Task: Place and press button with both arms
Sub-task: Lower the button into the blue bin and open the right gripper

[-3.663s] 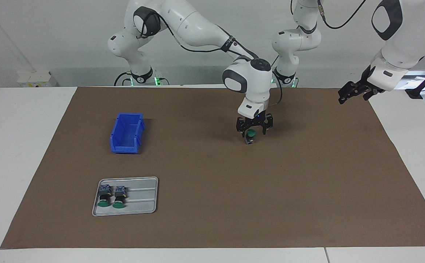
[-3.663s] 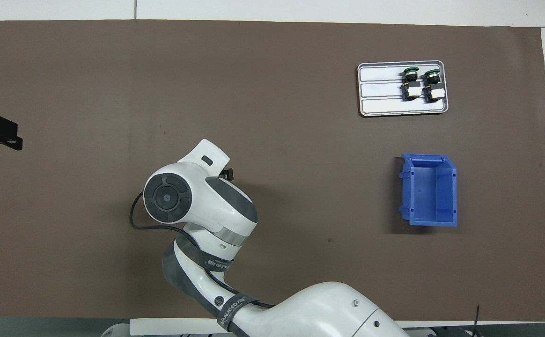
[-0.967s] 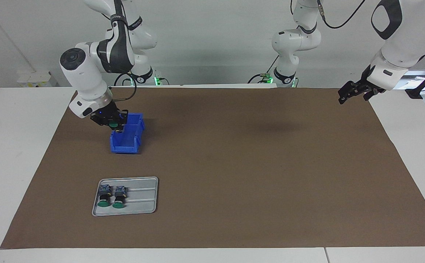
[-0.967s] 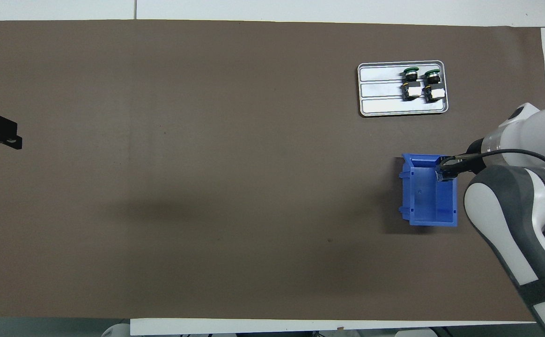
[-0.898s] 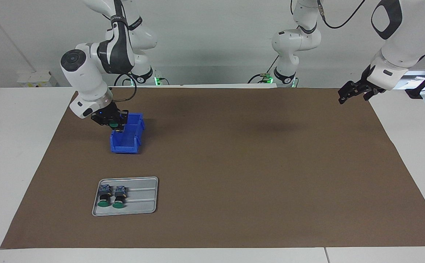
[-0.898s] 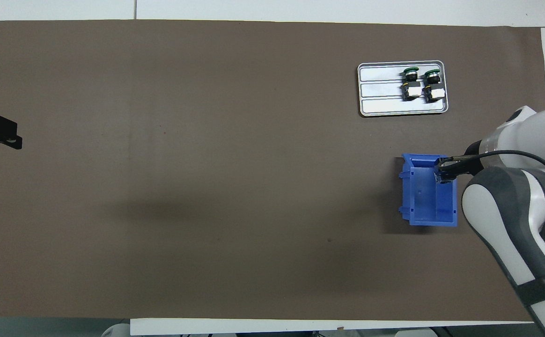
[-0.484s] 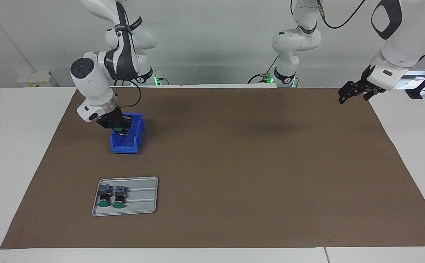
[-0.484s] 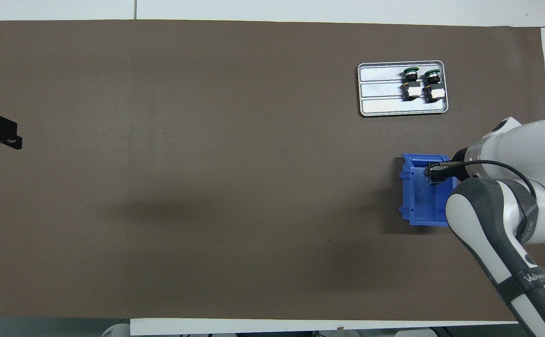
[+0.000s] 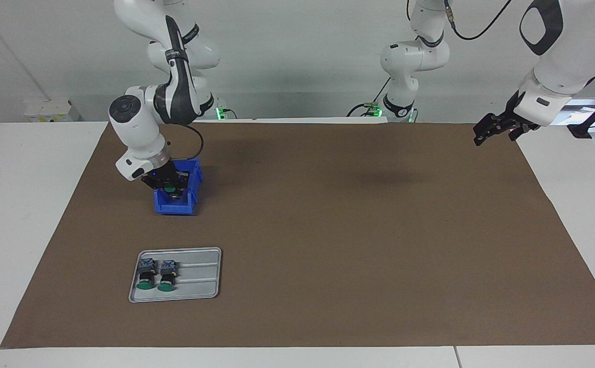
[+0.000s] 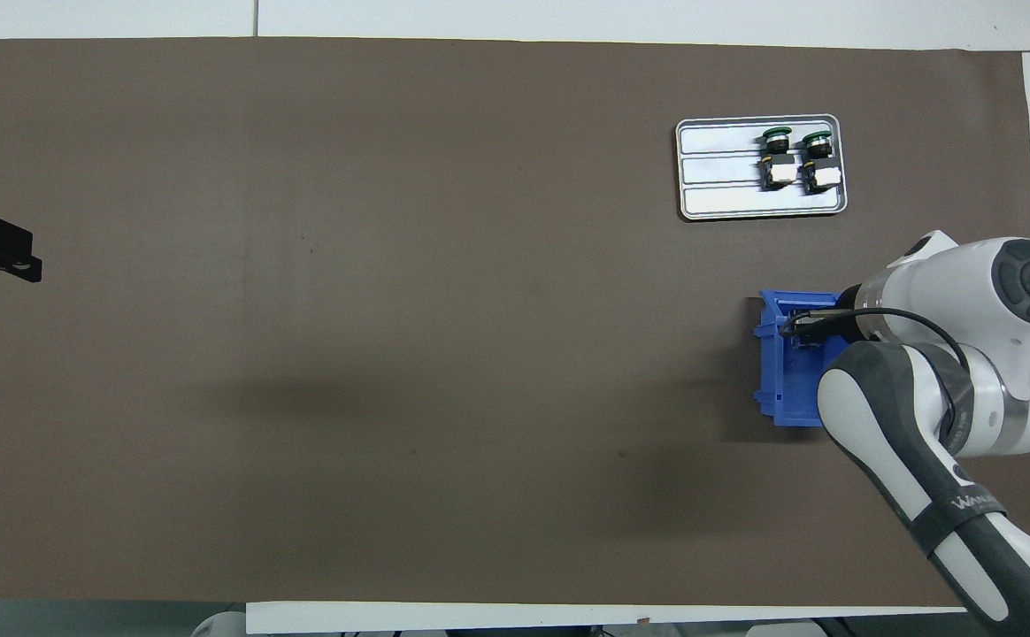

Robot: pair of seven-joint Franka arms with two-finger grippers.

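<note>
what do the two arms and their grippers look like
Both arms are glossy white, rounded segments with dark grey joint bands and round dark end caps. A black cable loops along the right arm; a grey strap carries white lettering. The right gripper and left gripper are black two-finger linkages.

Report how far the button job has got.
Done: one button is off the tray and held by the right tool. In hand: lowering it into the blue bin. Left: release it; two buttons remain on the tray. The left tool waits, open.
</note>
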